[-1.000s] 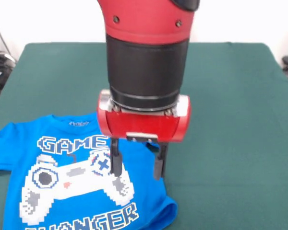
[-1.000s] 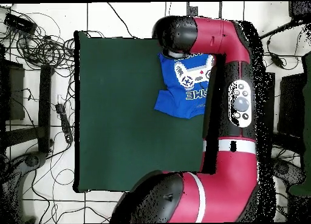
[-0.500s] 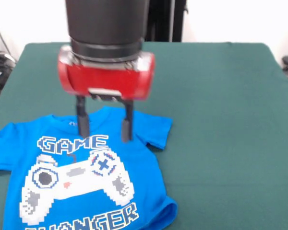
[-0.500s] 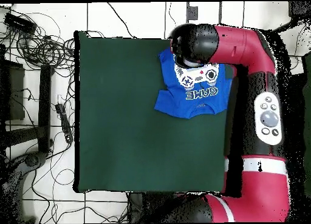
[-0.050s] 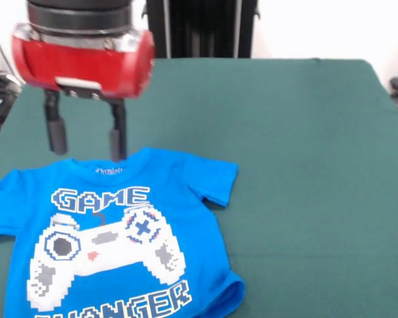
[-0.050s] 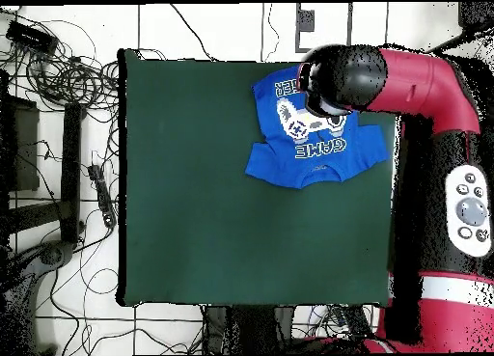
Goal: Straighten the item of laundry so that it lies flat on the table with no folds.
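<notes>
**Entry: open gripper above the shirt's hem end**

1. Gripper (image 5: 86, 138). We log its 2 fingers spread apart with nothing between them, released and empty. In the front view it hangs clear of the cloth at about 10 o'clock in the picture, tips appearing just above the collar line. In the overhead view the arm's black wrist covers it, so we take the finger state from the front view alone.

2. Item of laundry (image 5: 119, 238). We find the blue T-shirt lying print-up directly toward 6 o'clock from the gripper in the front view. Its long axis, collar to hem, runs 12 to 6 o'clock. The sleeve at 3 o'clock looks spread; the hem corner toward 5 o'clock curls up in a small fold. The sleeve at 9 o'clock and the hem run out of the picture. In the overhead view the shirt (image 6: 309, 145) sits in the table's 1 o'clock corner, partly under the arm.

3. Table (image 5: 305, 165). We note wide bare green felt toward 3 o'clock of the shirt in the front view. By the overhead view, the table edge lies close beyond the hem, so we judge that side tight.

4. Judgement. We reckon the coming move turns on the curled hem corner, which lies at the same hem end as the gripper, a short way to its side.
</notes>
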Available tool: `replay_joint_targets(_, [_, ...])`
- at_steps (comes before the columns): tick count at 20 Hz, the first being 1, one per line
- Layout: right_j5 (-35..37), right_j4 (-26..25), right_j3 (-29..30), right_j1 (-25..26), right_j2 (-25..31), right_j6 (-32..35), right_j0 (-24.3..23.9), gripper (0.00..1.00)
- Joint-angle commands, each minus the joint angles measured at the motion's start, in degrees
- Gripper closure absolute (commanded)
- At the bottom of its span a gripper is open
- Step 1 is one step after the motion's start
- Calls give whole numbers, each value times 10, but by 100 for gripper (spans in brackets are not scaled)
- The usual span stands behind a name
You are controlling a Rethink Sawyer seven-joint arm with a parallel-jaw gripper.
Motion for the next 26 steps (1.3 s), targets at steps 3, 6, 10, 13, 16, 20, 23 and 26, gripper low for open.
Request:
replay_joint_targets(3, [-44, -3, 139, 3, 35, -79, 8, 0])
replay_joint_targets(6, [-57, 3, 161, -2, 48, -90, 1, 0])
replay_joint_targets(10, [-82, 11, 198, -14, 56, -75, -1, 0])
replay_joint_targets(13, [-92, 12, 214, -24, 49, -55, 3, 0])
replay_joint_targets(16, [-92, 14, 230, -35, 43, -39, 7, 0])
replay_joint_targets(20, [-98, 22, 260, -48, 38, -17, 7, 0])
replay_joint_targets(23, [-105, 28, 279, -61, 31, 8, 13, 0])
replay_joint_targets(26, [-117, 28, 288, -68, 22, 31, 23, 0])
